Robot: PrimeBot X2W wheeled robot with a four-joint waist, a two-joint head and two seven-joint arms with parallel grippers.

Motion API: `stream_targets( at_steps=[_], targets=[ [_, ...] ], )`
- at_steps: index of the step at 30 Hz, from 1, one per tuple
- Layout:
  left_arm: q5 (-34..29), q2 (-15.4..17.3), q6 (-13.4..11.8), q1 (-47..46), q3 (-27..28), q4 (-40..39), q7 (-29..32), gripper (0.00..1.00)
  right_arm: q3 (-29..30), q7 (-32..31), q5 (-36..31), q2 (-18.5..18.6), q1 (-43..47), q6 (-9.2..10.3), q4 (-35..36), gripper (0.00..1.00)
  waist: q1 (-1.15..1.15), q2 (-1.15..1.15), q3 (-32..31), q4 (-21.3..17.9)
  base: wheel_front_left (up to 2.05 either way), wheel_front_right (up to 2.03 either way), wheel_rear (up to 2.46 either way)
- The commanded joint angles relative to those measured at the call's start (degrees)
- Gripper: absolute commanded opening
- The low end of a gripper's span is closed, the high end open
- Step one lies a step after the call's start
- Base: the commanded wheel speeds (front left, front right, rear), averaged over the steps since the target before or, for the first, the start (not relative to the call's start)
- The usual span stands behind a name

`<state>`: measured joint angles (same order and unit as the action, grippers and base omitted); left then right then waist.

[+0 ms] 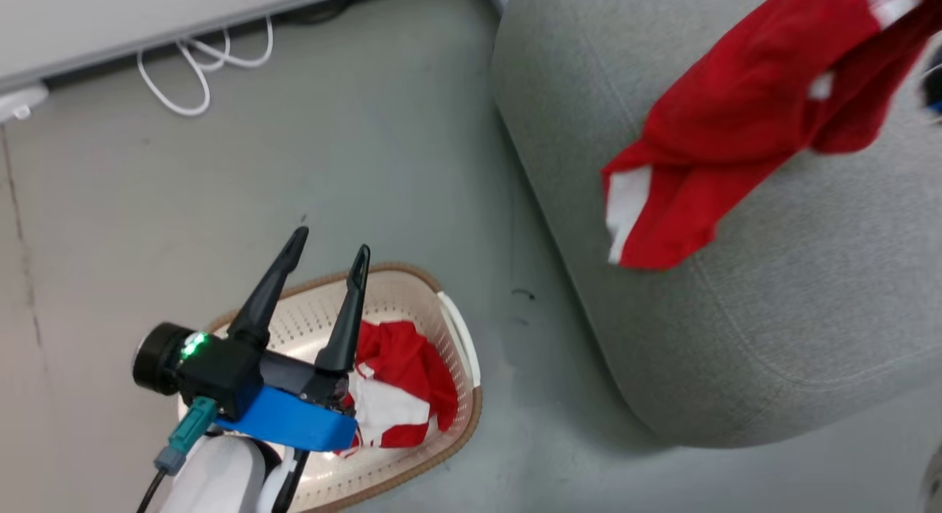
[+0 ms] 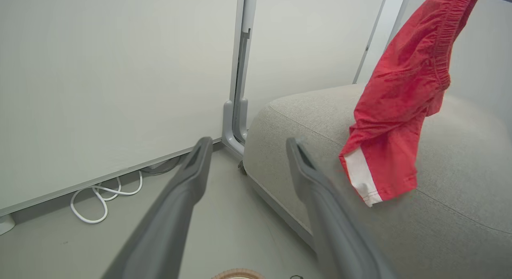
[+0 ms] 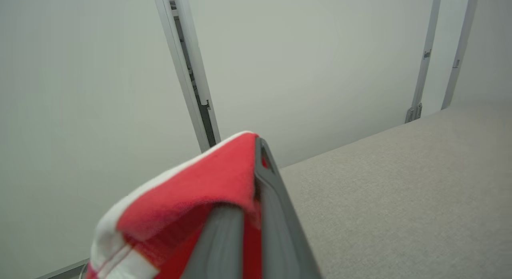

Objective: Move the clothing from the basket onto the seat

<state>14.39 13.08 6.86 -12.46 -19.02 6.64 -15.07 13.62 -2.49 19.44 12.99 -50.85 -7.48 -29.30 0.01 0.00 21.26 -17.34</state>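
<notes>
A bright red fabric garment with a white side panel (image 1: 736, 123) hangs limp from the right jaws, which are closed tight on a fold up by its gathered waistband. It dangles over the large grey upholstered sofa seat (image 1: 809, 329); whether its hem touches the cushion I cannot tell. A crumpled red-and-white garment (image 1: 401, 395) lies in the oval cream perforated plastic basket with a brown rim (image 1: 460, 329) on the floor. The left jaws are spread fully and empty above that basket. The cloth looks light, soft and floppy (nothing fragile here), so it should bunch rather than slip. A raised fold atop the heap seems the best place to pinch, deep enough to catch several layers.
</notes>
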Motion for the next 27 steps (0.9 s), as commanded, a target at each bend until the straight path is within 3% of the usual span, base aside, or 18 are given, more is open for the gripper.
stream_targets(
  at_steps=[1, 13, 27],
  targets=[
    [-0.6, 0.4, 0.1, -1.3, 0.2, -0.5, -0.2, 1.0, 1.2, 0.6, -0.7, 1.0, -1.9, -0.03, -0.2, 0.0, -0.01, 0.0, 3.7, 1.7, 0.0, 0.0, 0.0],
    [-1.8, 3.3, 0.3, -5.2, -0.6, -4.0, 0.3, 1.0, 18.3, 8.8, -6.0, 6.6, -12.7, -0.03, -3.6, 0.0, -0.01, 0.0, 13.3, 5.5, 0.0, 0.0, 0.0],
    [-2.3, 5.1, -0.5, -7.3, -0.4, -8.5, 1.7, 1.0, 27.0, 5.2, -19.0, 4.5, -9.8, -0.02, -19.1, 0.0, -0.01, 0.0, 19.1, 7.2, 0.0, 0.0, 0.0]
  ],
)
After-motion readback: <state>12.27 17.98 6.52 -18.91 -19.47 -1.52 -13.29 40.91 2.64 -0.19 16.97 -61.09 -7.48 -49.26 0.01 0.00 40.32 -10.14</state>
